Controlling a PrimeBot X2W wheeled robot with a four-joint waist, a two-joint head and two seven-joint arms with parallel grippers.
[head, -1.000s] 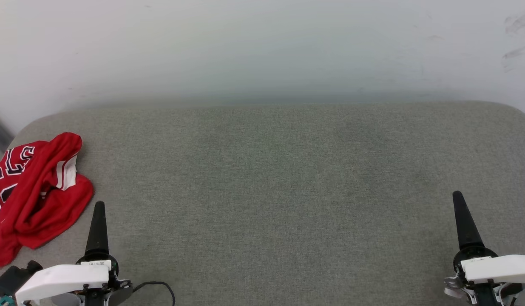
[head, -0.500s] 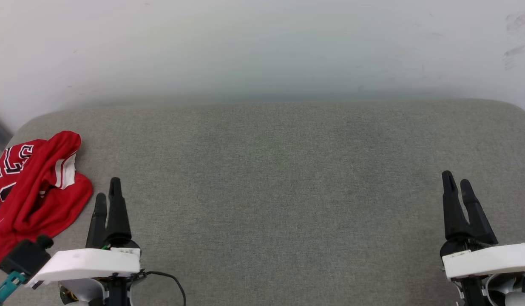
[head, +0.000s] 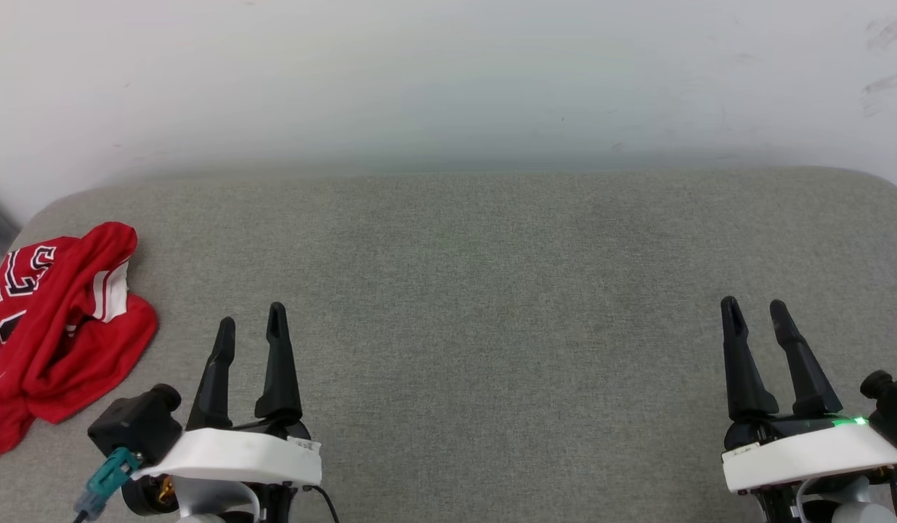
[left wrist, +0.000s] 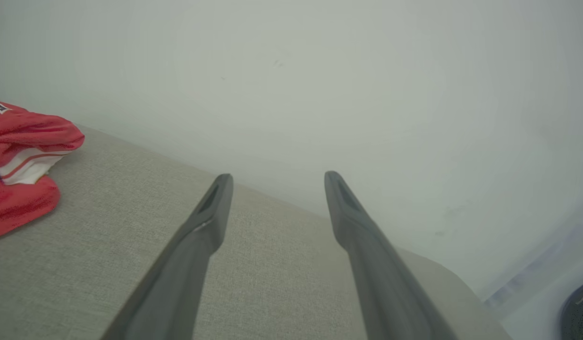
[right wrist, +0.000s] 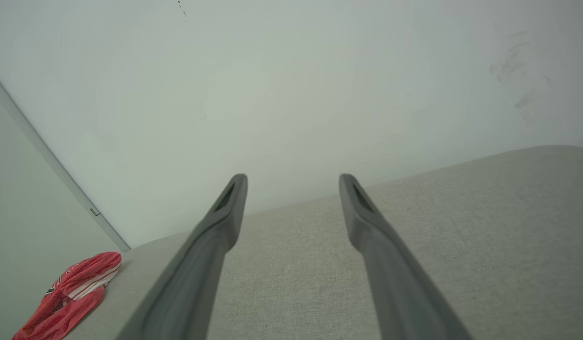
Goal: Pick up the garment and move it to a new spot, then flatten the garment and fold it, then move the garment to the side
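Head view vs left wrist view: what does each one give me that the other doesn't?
Head view adds: the right gripper, jaws apart, and most of the crumpled jersey at the left end of the cushion.
Left wrist view adds: a dark rounded object at its lower right corner, beyond the cushion's edge; can't tell what it is.
Both: the left gripper, jaws apart and holding nothing, apart from the jersey; the grey cushion; the white wall.
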